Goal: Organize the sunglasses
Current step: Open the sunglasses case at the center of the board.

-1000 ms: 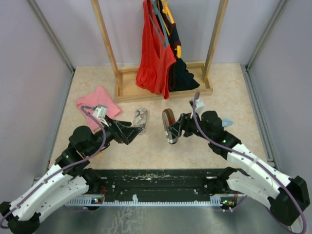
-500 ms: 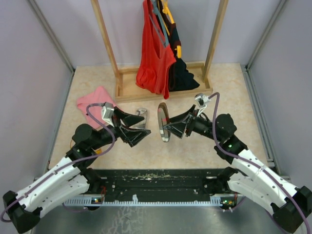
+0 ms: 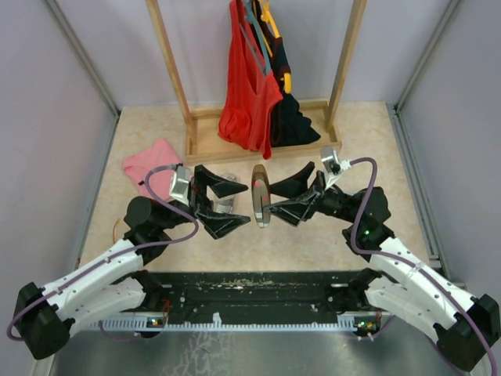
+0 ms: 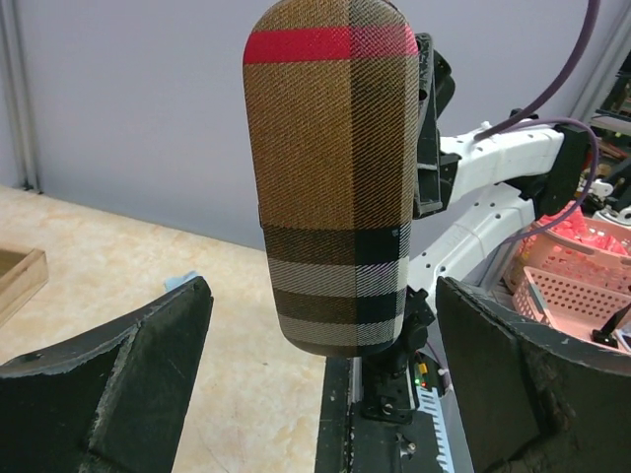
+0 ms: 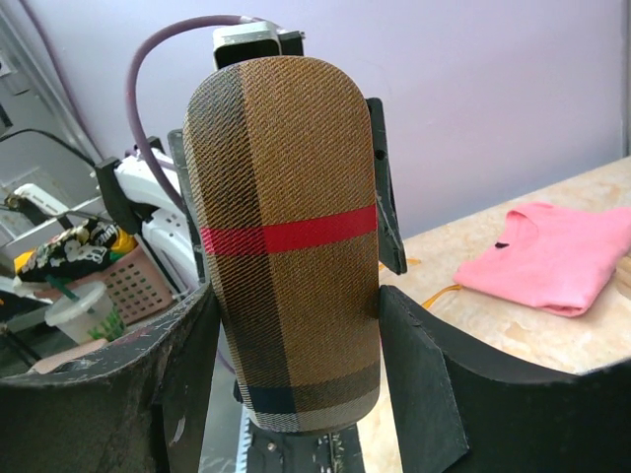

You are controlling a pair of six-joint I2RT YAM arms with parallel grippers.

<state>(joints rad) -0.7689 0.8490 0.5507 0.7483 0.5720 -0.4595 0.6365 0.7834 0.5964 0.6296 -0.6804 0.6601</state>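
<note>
My right gripper is shut on the brown plaid case with a red stripe and holds it upright above the table's middle. In the right wrist view both fingers press the sides of the case. My left gripper faces it from the left, wide open. The case stands just beyond its fingertips and touches neither finger. The sunglasses lie on the table under the left gripper, mostly hidden by it.
A pink folded cloth lies at the left. A wooden clothes rack with a red garment stands at the back. A corner of light blue cloth shows on the table. Grey walls close both sides.
Both arms have risen and swung toward the centre. The right gripper lifted the case and stood it upright. The left gripper moved over the sunglasses to face the case.
</note>
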